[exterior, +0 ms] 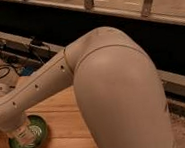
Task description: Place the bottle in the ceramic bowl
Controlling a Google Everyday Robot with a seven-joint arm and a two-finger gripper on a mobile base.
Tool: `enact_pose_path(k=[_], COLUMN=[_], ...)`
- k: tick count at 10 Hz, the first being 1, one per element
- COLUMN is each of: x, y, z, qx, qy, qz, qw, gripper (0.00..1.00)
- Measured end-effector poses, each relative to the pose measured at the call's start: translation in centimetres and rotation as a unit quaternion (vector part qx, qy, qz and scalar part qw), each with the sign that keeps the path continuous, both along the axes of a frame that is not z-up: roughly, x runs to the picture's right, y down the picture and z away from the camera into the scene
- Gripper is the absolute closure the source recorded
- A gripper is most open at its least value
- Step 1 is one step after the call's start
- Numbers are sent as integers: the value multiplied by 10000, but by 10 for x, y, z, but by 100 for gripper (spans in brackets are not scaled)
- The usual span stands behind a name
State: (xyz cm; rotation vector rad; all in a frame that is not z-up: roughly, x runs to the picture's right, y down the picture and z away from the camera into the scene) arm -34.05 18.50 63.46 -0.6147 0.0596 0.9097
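In the one camera view, my big pale arm (118, 90) fills most of the pic. The gripper (23, 130) is low at the left, right over the green ceramic bowl (39, 127) on the wooden table (65, 117). The whitish bottle (25, 134) stands about upright, under the gripper & inside the bowl's rim. Still held or let go? Can't tell. Next move, I think: straight up.
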Motion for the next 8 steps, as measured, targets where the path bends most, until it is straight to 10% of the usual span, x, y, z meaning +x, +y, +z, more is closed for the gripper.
enact_pose_path(k=[5, 8], x=[0, 0], y=[0, 0], z=[0, 0], qx=[0, 0], qy=[0, 0], qz=[1, 1], qw=[10000, 10000], gripper=[25, 20])
